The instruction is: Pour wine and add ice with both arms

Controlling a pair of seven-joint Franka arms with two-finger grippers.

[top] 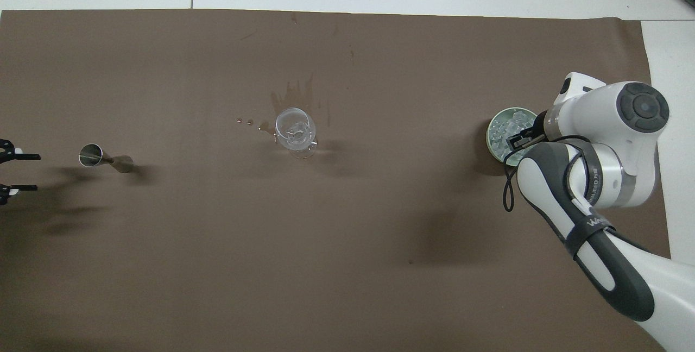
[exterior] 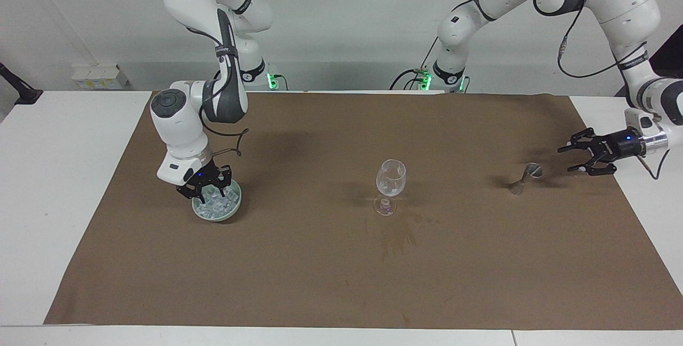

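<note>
One cube only: right gripper (exterior: 205, 190) in the ice (exterior: 216, 202), grip unclear, should lift straight; left gripper (exterior: 579, 151) backs away from the jigger, fingers spread.

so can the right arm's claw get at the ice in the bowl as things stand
Probably yes: the right claw is already down at the pale green bowl, right over the ice, with nothing between them.

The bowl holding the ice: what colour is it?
Pale green bowl, clearest in the overhead view.

Bright even light, soft shadows, sharp
</note>
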